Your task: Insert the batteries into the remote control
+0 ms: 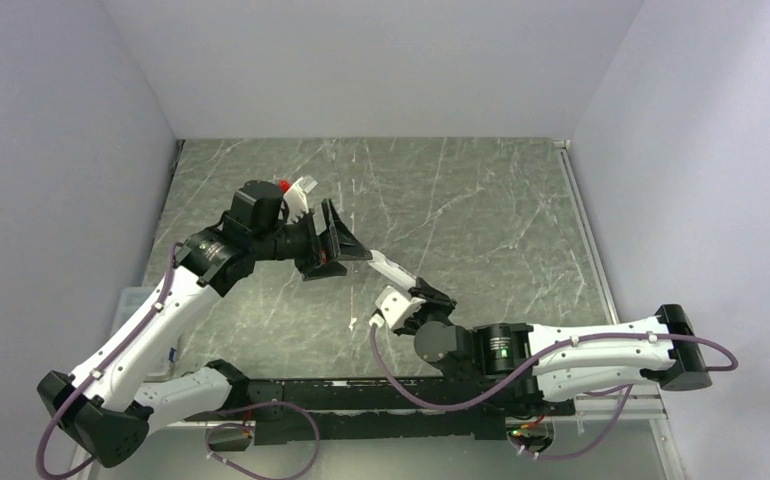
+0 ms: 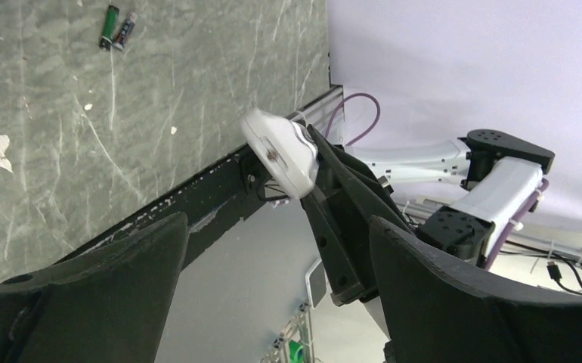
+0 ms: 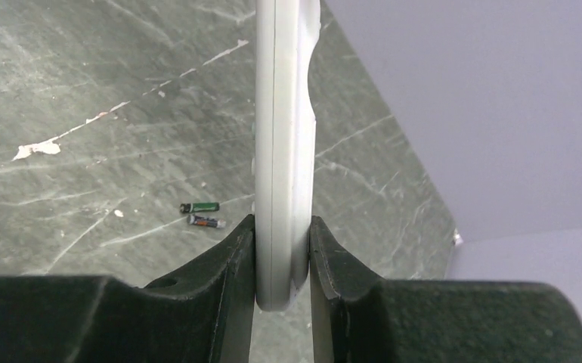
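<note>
The white remote control (image 3: 282, 136) stands edge-on, clamped at its near end between my right gripper's (image 3: 282, 227) fingers. In the top view the remote (image 1: 391, 268) juts up-left from the right gripper (image 1: 419, 296), lifted off the table. My left gripper (image 1: 341, 248) is open and empty, its fingertips close to the remote's far end. In the left wrist view that end (image 2: 280, 151) shows just beyond the open left gripper (image 2: 277, 249). Two batteries (image 3: 201, 214), one green and one dark, lie side by side on the table (image 2: 118, 29). I cannot make them out in the top view.
The grey marbled table (image 1: 481, 220) is enclosed by pale walls on three sides. A black rail (image 1: 361, 395) runs along the near edge by the arm bases. A white chipped patch (image 3: 35, 149) marks the surface near the right gripper.
</note>
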You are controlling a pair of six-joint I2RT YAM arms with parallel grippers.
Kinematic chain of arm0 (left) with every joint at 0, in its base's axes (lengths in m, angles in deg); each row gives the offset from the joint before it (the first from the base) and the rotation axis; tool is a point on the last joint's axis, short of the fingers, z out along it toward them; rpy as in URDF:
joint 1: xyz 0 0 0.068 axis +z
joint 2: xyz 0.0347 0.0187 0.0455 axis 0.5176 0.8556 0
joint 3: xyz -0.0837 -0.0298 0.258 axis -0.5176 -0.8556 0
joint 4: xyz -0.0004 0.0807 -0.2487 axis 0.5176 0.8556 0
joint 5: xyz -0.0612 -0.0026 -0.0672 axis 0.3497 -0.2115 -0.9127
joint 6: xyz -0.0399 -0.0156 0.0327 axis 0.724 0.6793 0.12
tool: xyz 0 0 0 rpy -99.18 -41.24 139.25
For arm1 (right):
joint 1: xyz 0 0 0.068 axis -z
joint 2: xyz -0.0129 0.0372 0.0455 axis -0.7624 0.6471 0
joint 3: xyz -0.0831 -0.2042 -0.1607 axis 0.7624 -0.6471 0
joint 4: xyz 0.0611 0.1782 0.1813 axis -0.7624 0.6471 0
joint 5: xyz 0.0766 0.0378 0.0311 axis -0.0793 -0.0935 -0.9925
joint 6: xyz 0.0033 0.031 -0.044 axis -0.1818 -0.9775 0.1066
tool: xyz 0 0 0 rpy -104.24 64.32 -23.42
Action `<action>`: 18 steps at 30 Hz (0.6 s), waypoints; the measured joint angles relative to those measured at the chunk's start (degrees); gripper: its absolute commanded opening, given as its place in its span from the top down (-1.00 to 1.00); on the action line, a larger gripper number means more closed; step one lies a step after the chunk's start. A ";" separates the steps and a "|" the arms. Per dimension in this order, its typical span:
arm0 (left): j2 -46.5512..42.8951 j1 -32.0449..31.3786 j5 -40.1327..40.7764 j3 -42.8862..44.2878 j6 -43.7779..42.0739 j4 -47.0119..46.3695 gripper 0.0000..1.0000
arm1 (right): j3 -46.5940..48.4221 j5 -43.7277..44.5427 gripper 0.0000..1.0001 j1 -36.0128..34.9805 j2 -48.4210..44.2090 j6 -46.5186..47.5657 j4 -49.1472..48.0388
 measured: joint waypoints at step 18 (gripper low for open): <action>0.63 0.46 -11.37 -5.79 7.06 -7.65 -0.28 | -9.92 -0.33 1.00 -3.58 -1.88 36.96 -35.54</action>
